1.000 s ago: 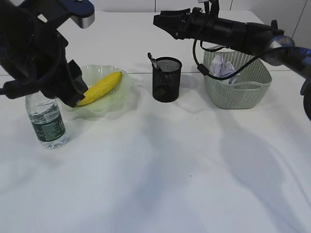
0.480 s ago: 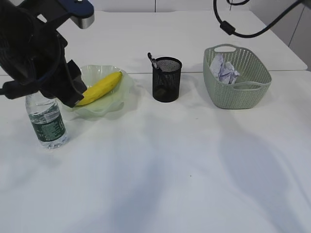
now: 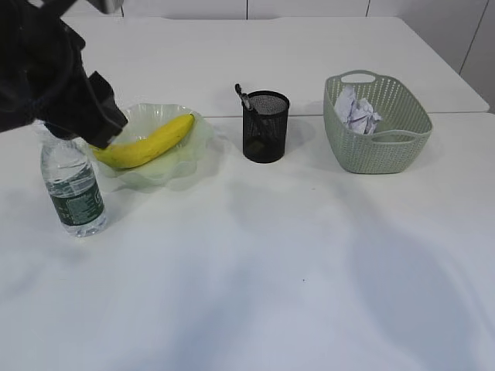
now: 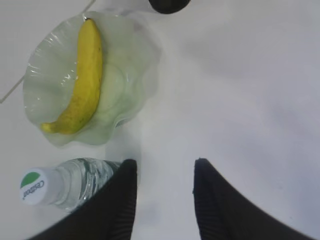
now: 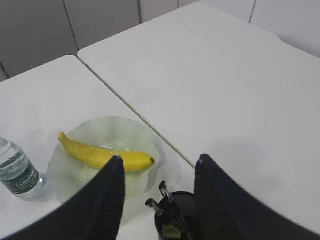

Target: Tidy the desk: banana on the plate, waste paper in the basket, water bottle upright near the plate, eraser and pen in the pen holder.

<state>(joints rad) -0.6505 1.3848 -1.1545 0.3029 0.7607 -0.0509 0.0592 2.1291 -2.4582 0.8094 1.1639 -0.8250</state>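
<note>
- We judge the tidying all but done: the banana (image 3: 147,143) lies on the plate (image 3: 203,131), curved along its far side in the left wrist view.
- The paper (image 3: 354,110) sits crumpled inside the basket (image 3: 387,151), at the right of the desk (image 3: 271,263).
- The bottle (image 3: 73,189) stands upright with its cap on, just beside the plate on the near left, apart from its rim.
- The holder (image 3: 265,127) stands between plate and basket with the pen (image 3: 244,97) sticking out of its top at a slant. We cannot see the eraser; the mesh hides whatever lies at the bottom, so we cannot tell if it is in there.
- Nothing loose lies on the open desk in the exterior view, so as far as we can see only the eraser is unconfirmed.
- Our left gripper (image 4: 162,200) hangs above the desk with its jaws spread and nothing between them. The bottle is just to their left, outside the gap, and the plate lies beyond it.
- Our right gripper (image 5: 157,200) is high over the far side, out of the exterior view, jaws likewise parted and empty. The holder with the pen shows between the fingers but far below them; banana and bottle lie well off to the left.
- We judge both arms free to pull back, with nothing in hand.
</note>
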